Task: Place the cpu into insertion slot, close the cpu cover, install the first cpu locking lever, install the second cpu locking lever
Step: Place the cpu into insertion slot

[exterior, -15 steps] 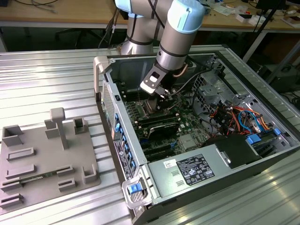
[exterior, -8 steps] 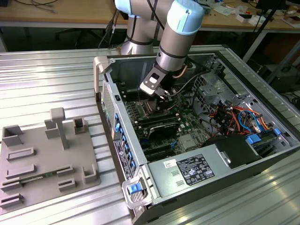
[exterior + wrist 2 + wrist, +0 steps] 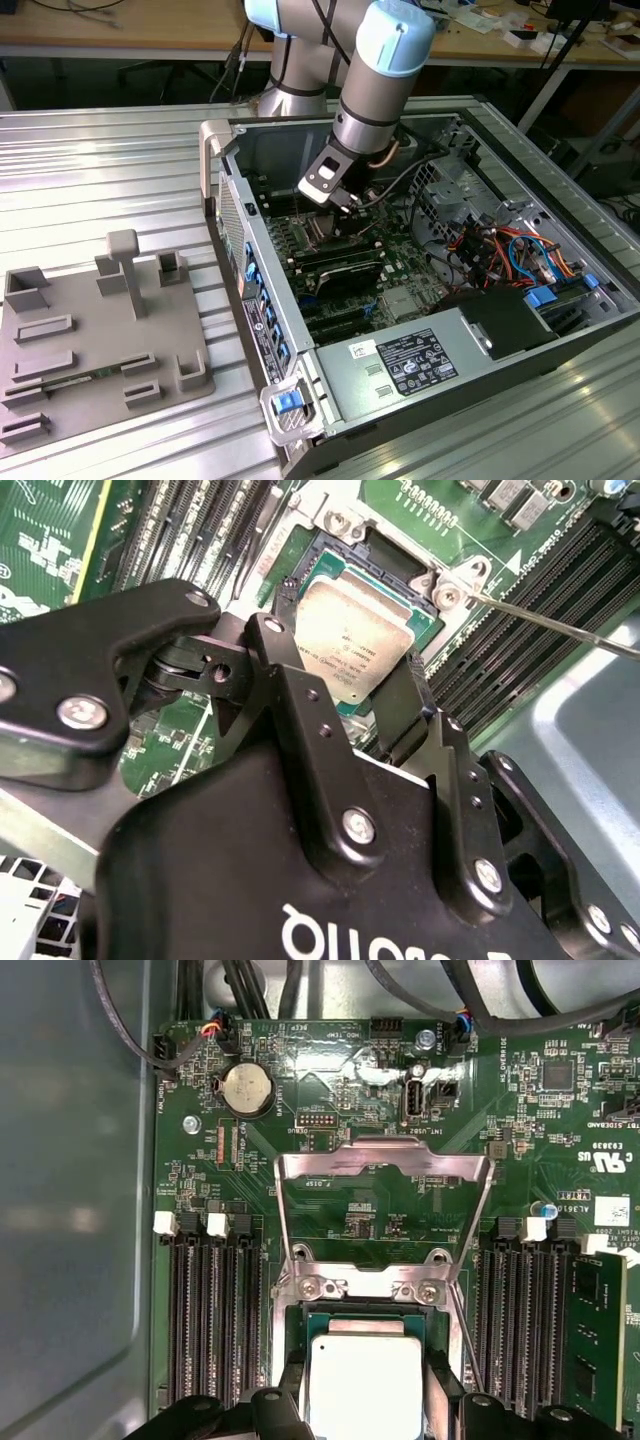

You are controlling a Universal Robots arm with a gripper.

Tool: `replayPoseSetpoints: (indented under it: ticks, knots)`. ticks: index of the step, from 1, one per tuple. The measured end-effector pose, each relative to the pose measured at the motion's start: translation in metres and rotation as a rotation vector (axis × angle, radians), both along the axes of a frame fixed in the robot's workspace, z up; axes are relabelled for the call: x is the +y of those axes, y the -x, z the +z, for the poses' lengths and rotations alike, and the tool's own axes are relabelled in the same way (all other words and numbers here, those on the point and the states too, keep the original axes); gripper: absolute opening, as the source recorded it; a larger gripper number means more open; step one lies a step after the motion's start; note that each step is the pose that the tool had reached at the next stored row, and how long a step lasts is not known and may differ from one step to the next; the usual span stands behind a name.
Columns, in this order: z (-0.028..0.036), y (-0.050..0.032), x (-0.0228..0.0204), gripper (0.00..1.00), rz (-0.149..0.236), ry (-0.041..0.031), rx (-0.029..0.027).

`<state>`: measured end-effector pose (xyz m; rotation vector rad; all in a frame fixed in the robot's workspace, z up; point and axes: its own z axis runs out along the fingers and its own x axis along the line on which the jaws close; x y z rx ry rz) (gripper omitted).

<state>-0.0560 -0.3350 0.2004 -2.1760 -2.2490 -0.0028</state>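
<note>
Pinches the cpu [image 3: 350, 645] between fingers [image 3: 300, 710] at the insertion slot [image 3: 385, 548], 11 o'clock of the exterior view's power-supply box [image 3: 415, 365], with cpu cover [image 3: 385, 1160] raised, locking lever [image 3: 560, 628] loose, seemingly step 1 of 4.

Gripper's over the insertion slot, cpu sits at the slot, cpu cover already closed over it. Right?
Not the cover. The first wrist view shows the cpu cover open, swung back from the insertion slot, leaving the cpu uncovered. The rest stands: the gripper is over the slot and the cpu sits at it.
</note>
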Motion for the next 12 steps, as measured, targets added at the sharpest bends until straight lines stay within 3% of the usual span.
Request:
replayPoseSetpoints:
  ticks: [12]
  knots:
    - [-0.0047,-0.0002,-0.0008,0.55,-0.006,0.0007,0.0005]
